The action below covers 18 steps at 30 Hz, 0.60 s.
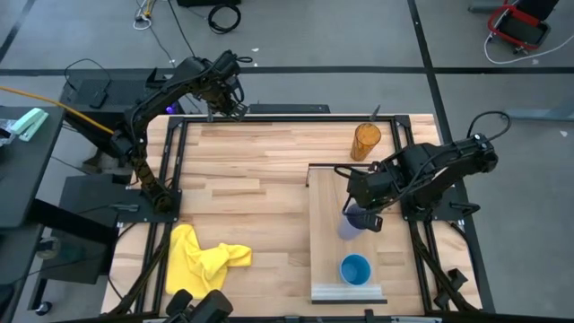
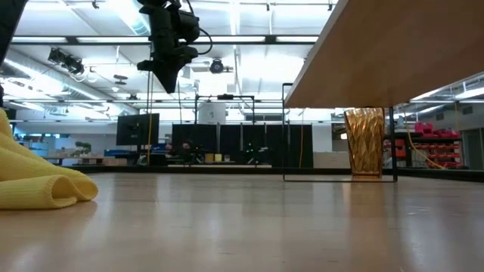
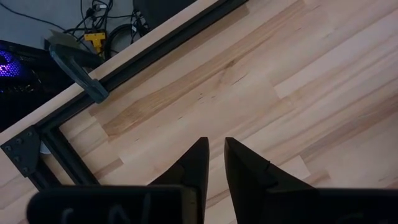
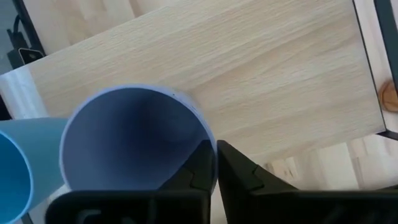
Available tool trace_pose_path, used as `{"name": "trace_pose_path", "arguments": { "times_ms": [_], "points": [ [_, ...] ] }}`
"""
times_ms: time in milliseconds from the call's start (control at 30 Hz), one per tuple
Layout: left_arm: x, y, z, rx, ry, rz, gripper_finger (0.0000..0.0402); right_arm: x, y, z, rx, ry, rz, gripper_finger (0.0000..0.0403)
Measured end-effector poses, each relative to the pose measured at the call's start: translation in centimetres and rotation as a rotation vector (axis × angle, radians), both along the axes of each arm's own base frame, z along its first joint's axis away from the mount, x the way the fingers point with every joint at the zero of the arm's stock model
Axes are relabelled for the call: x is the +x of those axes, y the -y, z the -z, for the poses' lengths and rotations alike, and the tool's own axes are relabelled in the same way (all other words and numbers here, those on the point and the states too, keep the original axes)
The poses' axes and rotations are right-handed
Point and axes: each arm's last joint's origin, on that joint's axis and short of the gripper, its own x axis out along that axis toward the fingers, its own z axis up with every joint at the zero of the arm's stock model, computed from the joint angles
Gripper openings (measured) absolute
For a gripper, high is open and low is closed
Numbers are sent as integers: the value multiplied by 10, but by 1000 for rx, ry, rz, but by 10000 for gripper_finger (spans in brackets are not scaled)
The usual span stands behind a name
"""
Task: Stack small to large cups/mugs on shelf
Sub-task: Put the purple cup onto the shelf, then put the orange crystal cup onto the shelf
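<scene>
The lavender cup point(image 1: 351, 223) is over the middle of the pale wooden shelf point(image 1: 327, 193), and my right gripper point(image 1: 360, 212) is shut on it. The cup's mouth faces the right wrist view point(image 4: 134, 140). The bright blue cup point(image 1: 355, 269) stands upright on the shelf near its whitish near end, and it also shows in the right wrist view point(image 4: 12, 171). The amber tumbler point(image 1: 366, 141) stands on the table past the shelf's far end. My left gripper point(image 1: 231, 100) is shut and empty, high above the table's far left edge. My right gripper pinches the lavender cup's rim point(image 4: 210, 144), one finger point(image 4: 198, 169) inside the cup and the other point(image 4: 241, 169) outside its wall. The fingers come from above. The cup's mouth is up; whether its base rests on the shelf I cannot tell.
A crumpled yellow cloth point(image 1: 204, 258) lies at the table's near left. In the low view the shelf point(image 2: 378, 53) shows from below as a raised plank, with the tumbler point(image 2: 364, 142) beyond it. A black frame point(image 1: 170, 161) runs along the table's edges.
</scene>
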Motion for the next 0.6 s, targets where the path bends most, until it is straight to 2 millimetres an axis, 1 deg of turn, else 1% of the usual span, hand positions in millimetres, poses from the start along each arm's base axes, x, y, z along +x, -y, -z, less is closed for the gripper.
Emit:
{"name": "trace_pose_path", "arguments": {
  "times_ms": [267, 467, 600],
  "points": [
    [0, 0, 0, 0, 0, -1, 62, 0, 0, 0, 0, 1, 0, 62],
    [0, 0, 0, 0, 0, -1, 56, -1, 0, -1, 1, 4, 0, 78],
    [0, 0, 0, 0, 0, -1, 56, -6, 2, -5, 11, 24, 7, 87]
  ]
}}
